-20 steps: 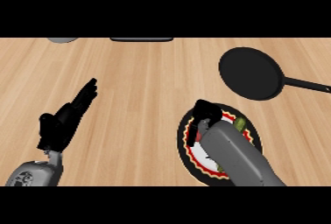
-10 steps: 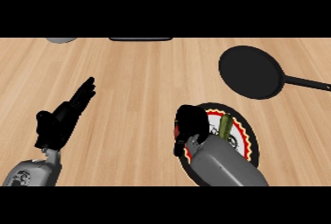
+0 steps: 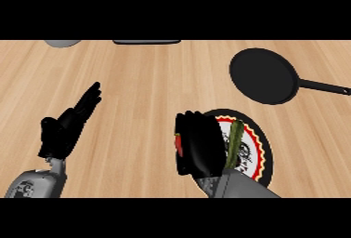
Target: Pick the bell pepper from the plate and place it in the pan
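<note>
One head view looks steeply down, close above the counter (image 3: 151, 83).

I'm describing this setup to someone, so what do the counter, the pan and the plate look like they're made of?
Counter: pale wood or wood-look laminate, with straight grain lines. Pan: probably dark matte metal, uniformly black without shine. Plate: likely glazed ceramic, with a black rim and red-and-yellow patterned band.
</note>
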`<state>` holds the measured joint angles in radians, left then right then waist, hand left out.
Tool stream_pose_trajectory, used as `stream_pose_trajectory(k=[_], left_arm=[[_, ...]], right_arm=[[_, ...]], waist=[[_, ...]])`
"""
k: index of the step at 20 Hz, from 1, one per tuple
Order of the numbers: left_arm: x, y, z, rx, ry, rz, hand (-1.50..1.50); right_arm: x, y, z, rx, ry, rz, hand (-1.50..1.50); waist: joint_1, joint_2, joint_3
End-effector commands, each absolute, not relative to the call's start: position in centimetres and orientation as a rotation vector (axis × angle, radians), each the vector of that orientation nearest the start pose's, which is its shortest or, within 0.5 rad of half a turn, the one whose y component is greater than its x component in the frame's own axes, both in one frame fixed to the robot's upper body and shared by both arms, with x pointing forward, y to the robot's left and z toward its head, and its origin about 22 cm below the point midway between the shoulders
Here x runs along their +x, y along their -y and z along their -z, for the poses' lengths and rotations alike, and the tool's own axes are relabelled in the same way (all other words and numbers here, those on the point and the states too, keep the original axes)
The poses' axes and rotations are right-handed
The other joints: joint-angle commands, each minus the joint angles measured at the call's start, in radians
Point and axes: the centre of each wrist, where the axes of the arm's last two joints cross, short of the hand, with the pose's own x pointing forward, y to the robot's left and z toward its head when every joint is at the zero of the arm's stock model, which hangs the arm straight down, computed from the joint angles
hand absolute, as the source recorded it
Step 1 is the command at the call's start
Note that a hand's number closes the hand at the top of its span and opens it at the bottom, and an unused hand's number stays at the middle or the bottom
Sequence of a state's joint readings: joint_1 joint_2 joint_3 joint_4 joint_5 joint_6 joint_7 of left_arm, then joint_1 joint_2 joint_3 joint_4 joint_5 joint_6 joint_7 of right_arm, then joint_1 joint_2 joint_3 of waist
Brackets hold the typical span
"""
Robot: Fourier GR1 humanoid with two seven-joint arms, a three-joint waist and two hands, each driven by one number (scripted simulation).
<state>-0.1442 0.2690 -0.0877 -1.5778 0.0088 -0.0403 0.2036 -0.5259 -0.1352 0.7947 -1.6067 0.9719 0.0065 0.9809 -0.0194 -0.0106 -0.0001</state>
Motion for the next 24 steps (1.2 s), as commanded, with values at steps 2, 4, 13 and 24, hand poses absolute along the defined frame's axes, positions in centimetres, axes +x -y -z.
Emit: stream_pose_trajectory(k=[2, 4, 13, 24], left_arm=[[28.4, -25.5, -5.9, 0.103, 1.496, 0.329, 0.00], [27.4, -24.7, -6.8, 0.107, 1.493, 0.355, 0.00], [27.6, -25.1, -5.8, 0.102, 1.500, 0.328, 0.00], [27.4, -23.7, -5.3, 0.071, 1.502, 0.361, 0.00]], right_arm=[[21.8, 5.0, -12.9, -1.061, 1.586, -0.873, 1.50], [22.4, 6.0, -12.6, -1.097, 1.572, -0.850, 1.50], [25.1, 12.0, -11.1, -1.031, 1.609, -0.505, 1.50], [35.5, 21.5, -6.2, -1.184, 1.536, -0.469, 1.50]], waist=[[0.004, 0.006, 0.000], [0.015, 0.008, 0.000], [0.015, 0.013, 0.001], [0.035, 0.017, 0.001]])
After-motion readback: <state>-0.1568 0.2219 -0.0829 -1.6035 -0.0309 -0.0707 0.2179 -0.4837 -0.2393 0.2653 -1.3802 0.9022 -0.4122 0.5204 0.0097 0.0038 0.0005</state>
